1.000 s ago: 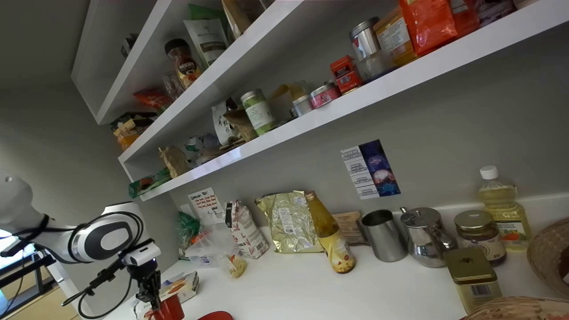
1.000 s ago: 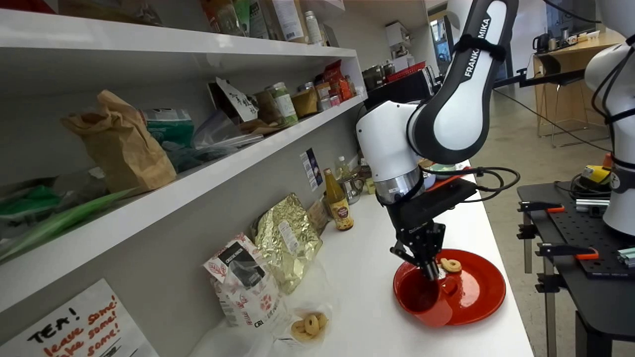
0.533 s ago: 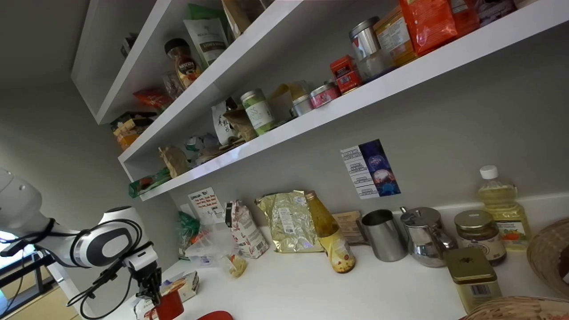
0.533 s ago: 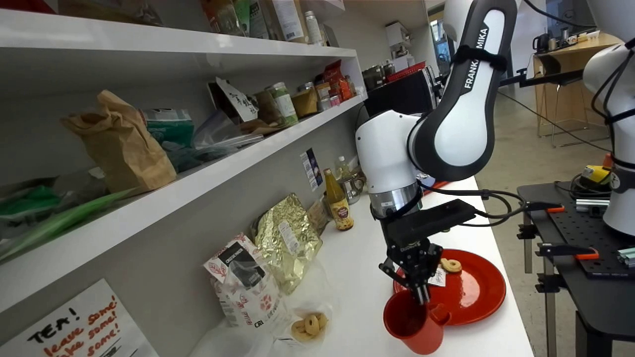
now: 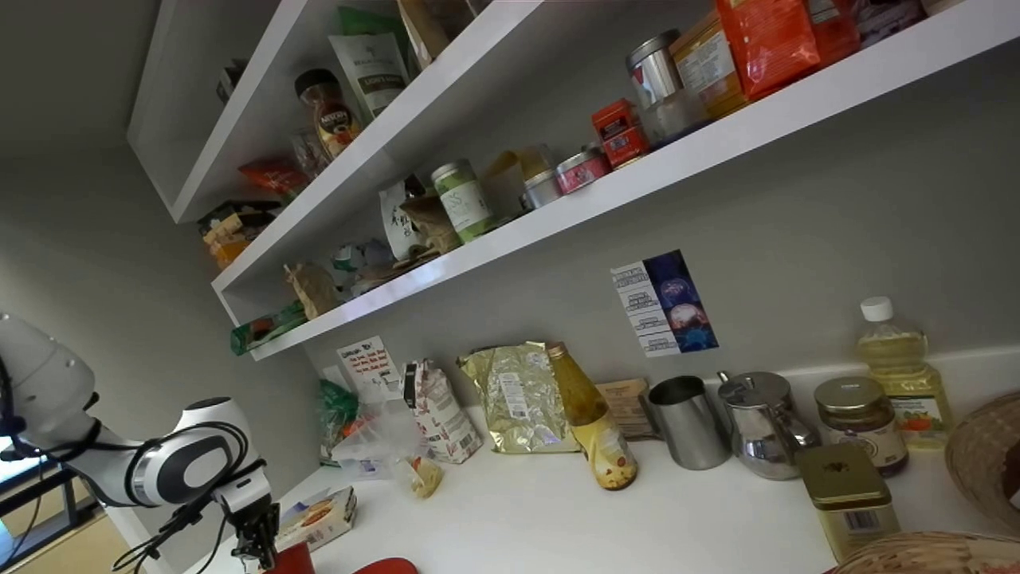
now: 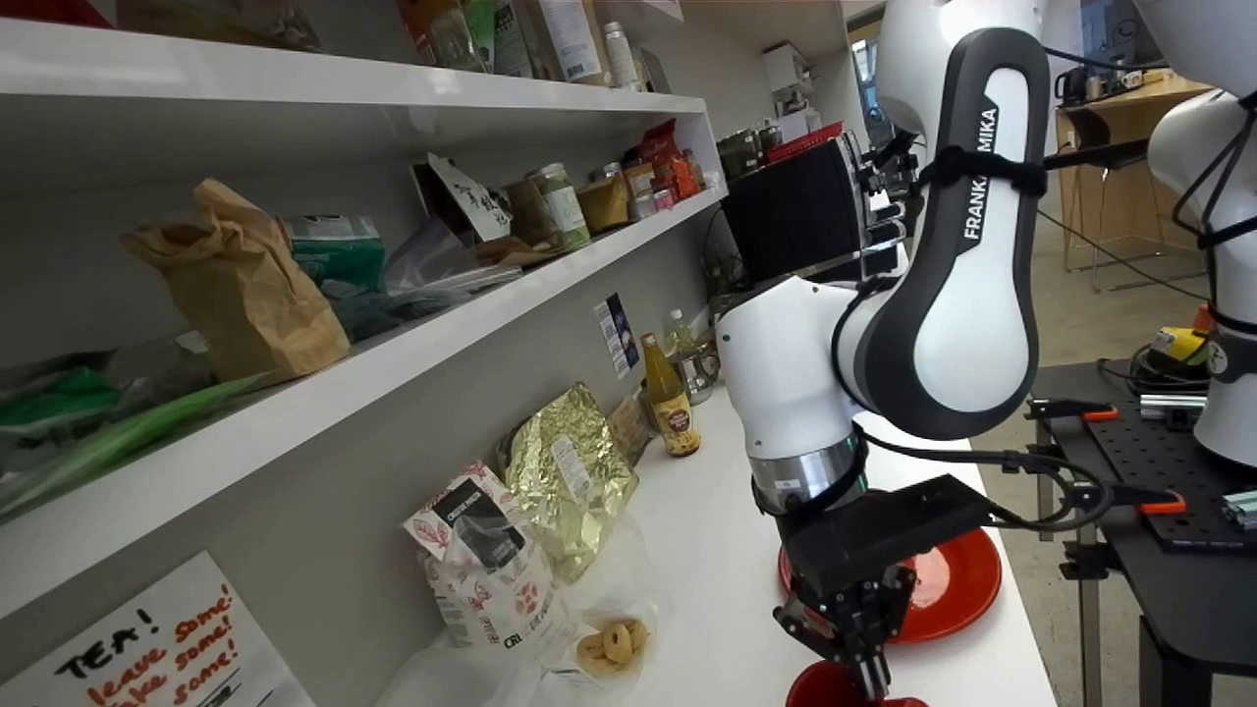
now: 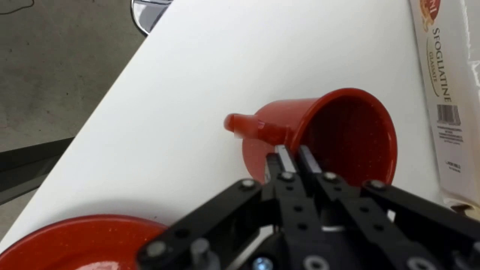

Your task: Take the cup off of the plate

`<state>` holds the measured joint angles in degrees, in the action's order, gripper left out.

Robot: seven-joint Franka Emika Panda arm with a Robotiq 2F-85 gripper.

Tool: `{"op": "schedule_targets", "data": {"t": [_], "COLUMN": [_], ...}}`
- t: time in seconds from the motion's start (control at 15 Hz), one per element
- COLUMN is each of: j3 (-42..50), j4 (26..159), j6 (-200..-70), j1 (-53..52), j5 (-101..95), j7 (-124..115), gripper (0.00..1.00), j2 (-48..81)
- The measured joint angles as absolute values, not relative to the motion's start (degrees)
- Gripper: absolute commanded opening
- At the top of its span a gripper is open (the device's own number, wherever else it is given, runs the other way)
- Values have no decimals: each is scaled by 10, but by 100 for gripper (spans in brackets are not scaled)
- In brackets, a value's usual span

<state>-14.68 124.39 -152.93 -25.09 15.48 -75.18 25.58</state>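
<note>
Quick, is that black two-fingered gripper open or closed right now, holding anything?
Black two-fingered gripper: closed, holding the glossy red handled cup by its rim.

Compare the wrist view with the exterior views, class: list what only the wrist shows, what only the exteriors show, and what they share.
Only the wrist view: legible SFOGLIATINE lettering on a box, and a chrome-edged thing too cropped to name.

Only in both exterior views: white shelves, a gold foil bag and a yellow bottle.

Shared by all: the red cup, part of the red plate, the white counter and the tool.
</note>
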Motion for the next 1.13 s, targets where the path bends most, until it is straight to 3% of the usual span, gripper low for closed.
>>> {"op": "schedule_targets", "data": {"t": [0.13, 0.4, 0.47, 0.53, 0.73, 0.8, 0.93, 1.13], "j3": [-147, -147, -147, -147, -150, -156, -159, -157], "j4": [1233, 1221, 1221, 1221, 1228, 1236, 1241, 1240], "j6": [-1530, -1530, -1530, -1530, -1525, -1519, -1519, -1519], "j1": [-259, -264, -264, -264, -263, -260, -261, -260], "j5": [155, 155, 155, 155, 155, 157, 157, 157], "j7": [-756, -756, -756, -756, -752, -749, -749, -749], "gripper": [7, 7, 32, 34, 55, 36, 52, 55], "j2": [268, 276, 276, 276, 276, 275, 274, 274]}}
